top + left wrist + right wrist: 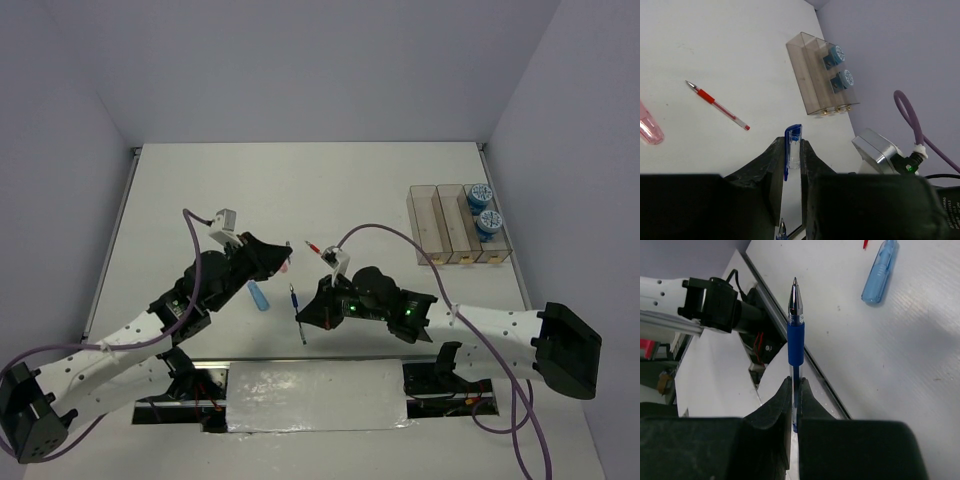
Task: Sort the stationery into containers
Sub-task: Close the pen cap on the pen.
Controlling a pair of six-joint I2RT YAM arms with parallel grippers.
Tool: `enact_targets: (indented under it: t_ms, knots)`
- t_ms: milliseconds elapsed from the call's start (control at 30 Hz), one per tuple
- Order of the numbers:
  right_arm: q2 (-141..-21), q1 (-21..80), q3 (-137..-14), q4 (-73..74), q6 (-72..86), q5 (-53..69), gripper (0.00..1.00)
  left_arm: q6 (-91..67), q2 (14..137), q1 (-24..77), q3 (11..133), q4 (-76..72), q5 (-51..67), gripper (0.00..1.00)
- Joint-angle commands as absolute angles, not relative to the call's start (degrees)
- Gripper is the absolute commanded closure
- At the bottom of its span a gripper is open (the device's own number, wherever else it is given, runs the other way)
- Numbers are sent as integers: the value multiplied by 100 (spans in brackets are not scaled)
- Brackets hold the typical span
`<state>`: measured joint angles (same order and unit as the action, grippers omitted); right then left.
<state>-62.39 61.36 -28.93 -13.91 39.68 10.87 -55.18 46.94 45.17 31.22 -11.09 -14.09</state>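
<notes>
White table [300,190]: right gripper [795,386] is clamped on the blue pen [795,342], tip jutting beyond its fingers; left gripper [791,150] pinches a blue-clipped cap [793,135].

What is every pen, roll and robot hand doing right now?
Blue pen: uncapped, clamped in right gripper.
Cap: clamped in left gripper.
Red pen: lying loose on table.
Two rolls: sitting inside end bin.
Blue piece: lying on table.
</notes>
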Motion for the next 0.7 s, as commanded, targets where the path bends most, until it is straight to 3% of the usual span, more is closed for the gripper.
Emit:
enact_targets:
  t_ms: [0, 667]
  knots:
    - [-6258, 6240, -3199, -2083, 4157, 572, 100, -5317, 4527, 4553, 3032, -1705, -1257, 100]
    - [-6223, 6258, -3551, -1661, 4025, 44, 100, -5230, 4403, 4562, 2760, -2109, -949, 100]
